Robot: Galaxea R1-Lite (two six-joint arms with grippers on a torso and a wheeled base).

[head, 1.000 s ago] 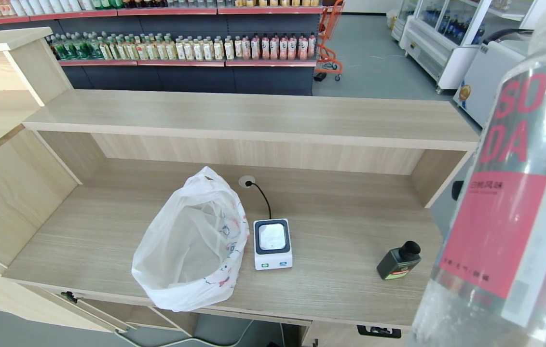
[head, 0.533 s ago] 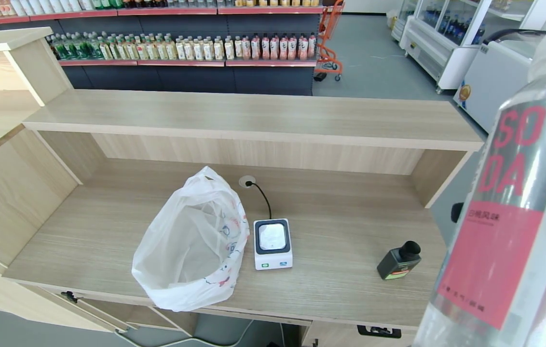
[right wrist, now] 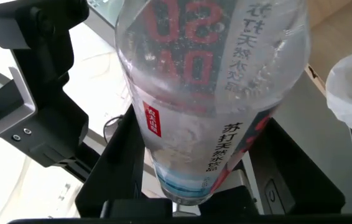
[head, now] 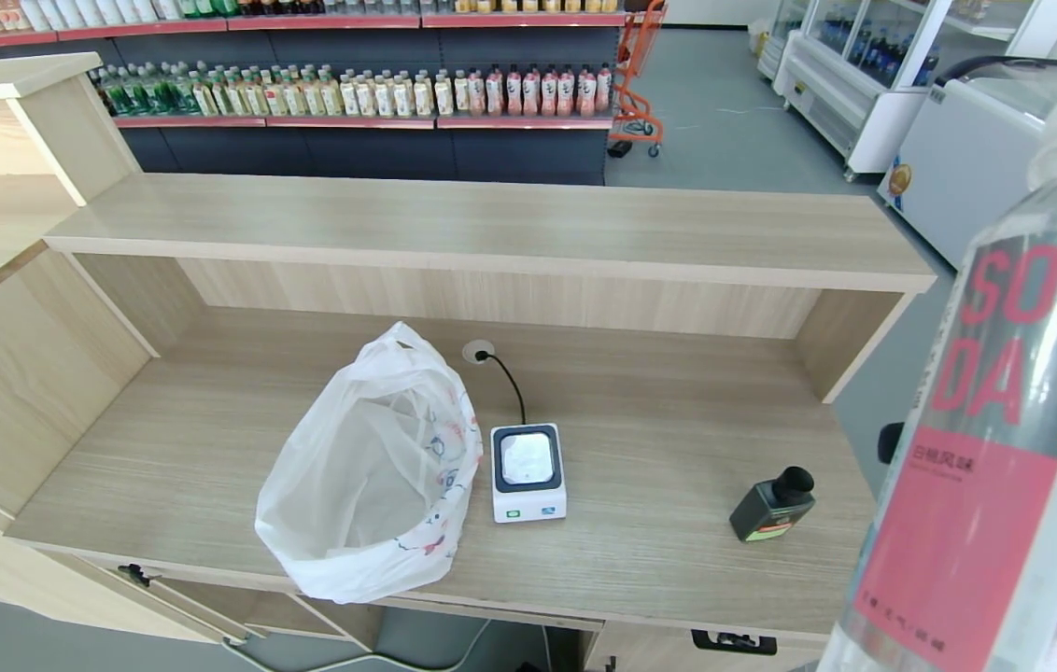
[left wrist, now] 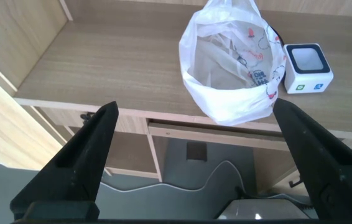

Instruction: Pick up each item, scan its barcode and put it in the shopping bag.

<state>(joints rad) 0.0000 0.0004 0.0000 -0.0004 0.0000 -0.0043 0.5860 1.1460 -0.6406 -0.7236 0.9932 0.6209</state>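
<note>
- The soda bottle has dropped lower and to the right.
- The right gripper pinches it, apparently around the middle.
- The left gripper is spread wide near the shopping bag.

Red lettering on bottle label; smaller print perhaps illegible.

Wide counter gap between scanner and small black bottle.
</note>
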